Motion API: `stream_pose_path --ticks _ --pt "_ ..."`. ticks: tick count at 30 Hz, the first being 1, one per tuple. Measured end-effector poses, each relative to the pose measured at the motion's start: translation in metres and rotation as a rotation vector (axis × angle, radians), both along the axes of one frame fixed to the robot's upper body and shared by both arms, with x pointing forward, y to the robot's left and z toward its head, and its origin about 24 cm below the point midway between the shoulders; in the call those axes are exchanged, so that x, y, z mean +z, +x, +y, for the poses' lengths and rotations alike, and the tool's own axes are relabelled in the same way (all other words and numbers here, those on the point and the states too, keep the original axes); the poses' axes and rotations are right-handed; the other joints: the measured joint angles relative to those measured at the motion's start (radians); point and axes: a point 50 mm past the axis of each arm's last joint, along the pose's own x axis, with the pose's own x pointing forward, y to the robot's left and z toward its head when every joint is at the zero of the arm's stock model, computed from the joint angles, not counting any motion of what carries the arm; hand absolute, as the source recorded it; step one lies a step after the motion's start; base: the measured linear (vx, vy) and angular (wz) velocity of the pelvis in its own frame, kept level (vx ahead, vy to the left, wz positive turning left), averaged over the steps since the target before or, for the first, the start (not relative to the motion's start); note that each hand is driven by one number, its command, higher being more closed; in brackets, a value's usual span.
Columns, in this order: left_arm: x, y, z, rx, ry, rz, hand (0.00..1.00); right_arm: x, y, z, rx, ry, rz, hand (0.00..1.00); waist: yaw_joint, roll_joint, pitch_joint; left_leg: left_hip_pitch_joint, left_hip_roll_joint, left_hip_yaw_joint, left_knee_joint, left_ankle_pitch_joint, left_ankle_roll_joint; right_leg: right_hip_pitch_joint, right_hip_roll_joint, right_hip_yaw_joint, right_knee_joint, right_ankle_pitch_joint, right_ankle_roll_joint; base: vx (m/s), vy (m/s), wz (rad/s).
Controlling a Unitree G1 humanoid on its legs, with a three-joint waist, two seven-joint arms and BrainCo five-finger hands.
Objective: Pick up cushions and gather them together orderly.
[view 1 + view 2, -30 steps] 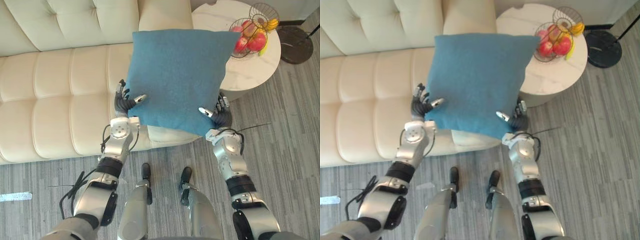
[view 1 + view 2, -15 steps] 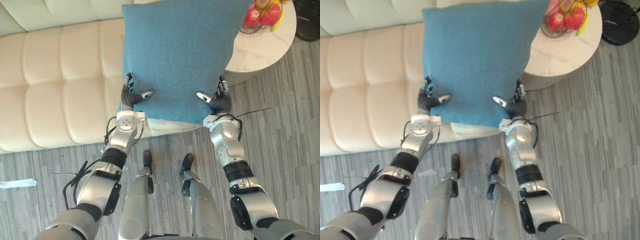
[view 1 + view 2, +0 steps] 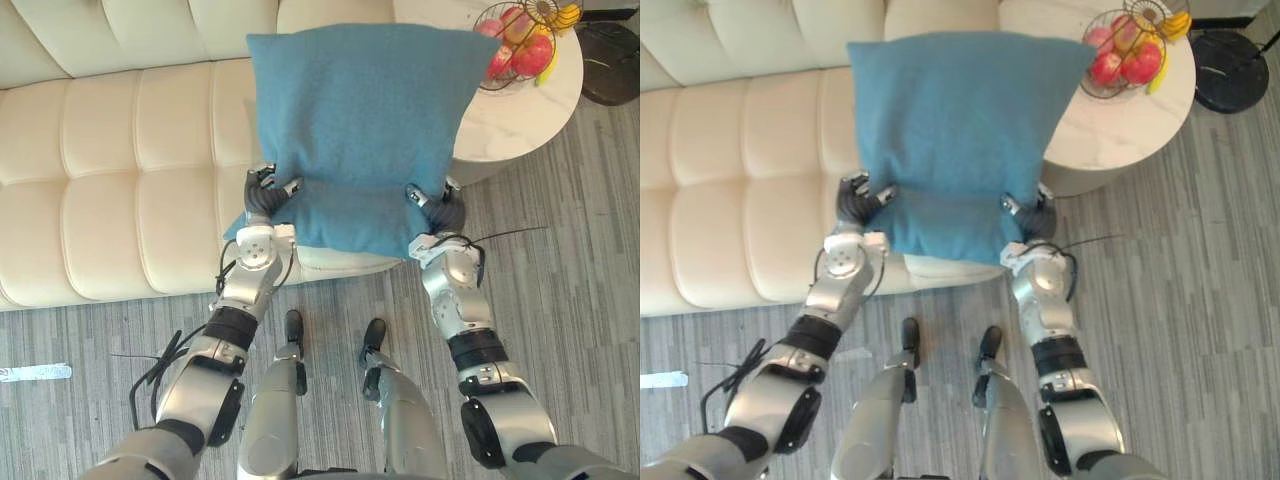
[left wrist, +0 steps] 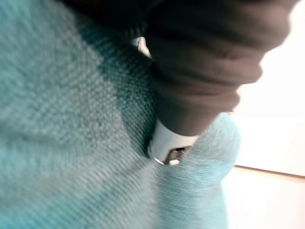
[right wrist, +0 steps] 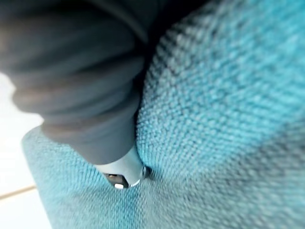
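Blue cushion (image 3: pixel 360 110): square, plump, coarse woven cloth, crease across lower part. Held up in air over front edge of cream tufted sofa (image 3: pixel 110 170), at its right end, near round white table (image 3: pixel 510 120) with wire fruit basket (image 3: pixel 520 45). Left hand (image 3: pixel 264 198) curled on cushion's lower left edge, right hand (image 3: pixel 440 208) on lower right edge. Both pinch cloth, thumbs dug in.

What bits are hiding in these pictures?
The sofa seat behind the blue cushion: covered by it, both eye views.
The fruit basket: top cut by the edge, left eye view.
The left hand and right hand: palm sides tucked behind the cushion, eye views.
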Motion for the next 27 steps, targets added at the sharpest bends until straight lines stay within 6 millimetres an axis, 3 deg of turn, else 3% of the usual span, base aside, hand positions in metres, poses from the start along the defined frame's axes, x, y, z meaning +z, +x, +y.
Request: stream_pose_path --ticks 6,13,20,27 --pt "-0.013 -0.032 -0.015 -0.080 -0.088 -0.009 1.00 -0.028 -0.042 -0.007 -0.024 0.074 0.028 1.00 -0.018 0.000 -0.016 0.105 -0.009 0.019 -0.043 0.000 0.000 0.083 -0.005 0.001 0.004 -0.033 0.008 0.08 0.009 0.01" --pt "-0.073 -0.086 -0.017 -0.134 -0.219 0.163 1.00 -0.058 -0.095 -0.014 -0.050 0.062 0.082 1.00 -0.033 -0.002 -0.161 0.245 -0.029 0.020 -0.129 -0.002 -0.003 0.184 -0.015 0.003 0.004 -0.075 0.024 0.09 0.019 0.02" --pt "-0.093 -0.120 -0.015 -0.150 -0.307 0.236 1.00 -0.061 -0.119 -0.015 -0.060 -0.013 0.095 1.00 -0.034 -0.001 -0.236 0.342 -0.047 -0.010 -0.166 -0.002 -0.002 0.275 -0.026 -0.008 0.006 -0.099 0.039 0.04 0.013 0.08" --pt "-0.092 -0.128 -0.015 -0.158 -0.330 0.232 1.00 -0.055 -0.123 -0.013 -0.078 -0.081 0.071 1.00 -0.030 -0.003 -0.266 0.338 -0.064 -0.113 -0.115 -0.002 -0.002 0.342 -0.041 -0.056 0.051 -0.146 0.037 -0.01 -0.007 0.45"
